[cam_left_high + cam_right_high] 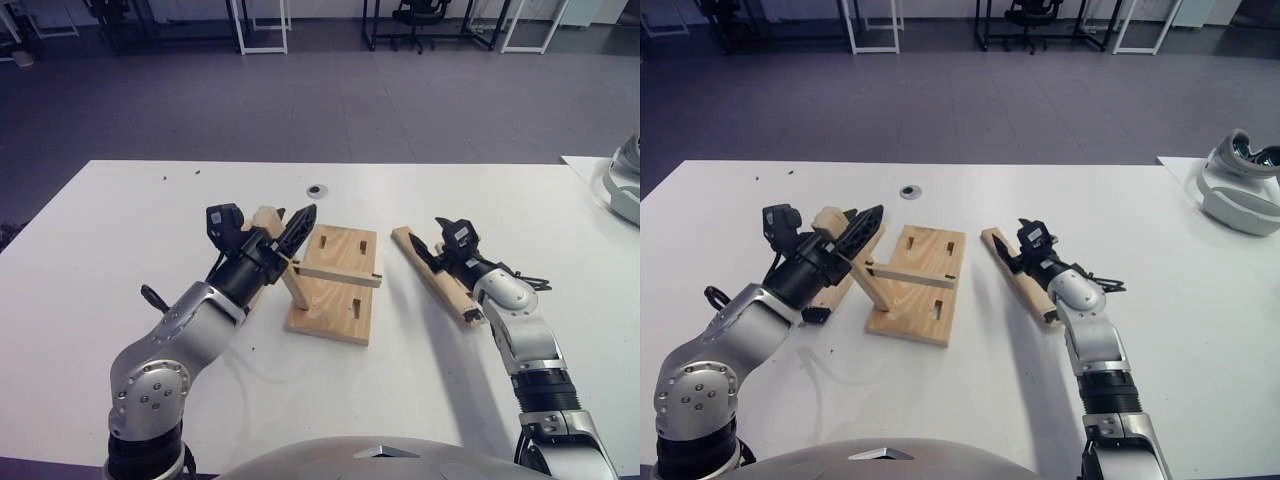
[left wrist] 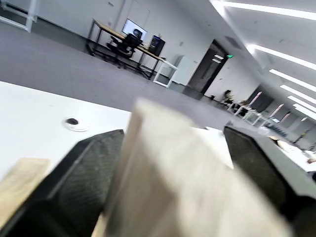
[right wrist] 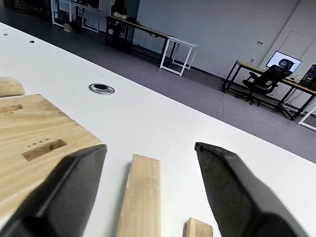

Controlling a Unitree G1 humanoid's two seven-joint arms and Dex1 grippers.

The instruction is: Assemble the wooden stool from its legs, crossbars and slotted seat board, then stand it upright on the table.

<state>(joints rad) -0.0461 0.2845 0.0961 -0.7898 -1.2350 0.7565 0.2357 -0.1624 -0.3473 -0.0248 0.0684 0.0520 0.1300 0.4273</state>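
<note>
Two tools in play. Left tool (image 1: 296,232) is pinching a leg (image 1: 297,290) with a crossbar (image 1: 340,273) joined to it; the leg's far end sits on the seat board (image 1: 335,318) just beyond its tips. Right tool (image 1: 427,233) is spread, straddling a second leg (image 3: 143,195) flat on the table (image 1: 120,220). Pale bare wood, square-edged, slots cut through the board. We judge it light, stiff and grippy. We'd take legs mid-length, clear of the joints.

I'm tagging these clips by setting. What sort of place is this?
Probably an open-plan office or lab: a desk with a monitor and a swivel chair stand across a wide grey floor, and the work sits on a large white table.
</note>
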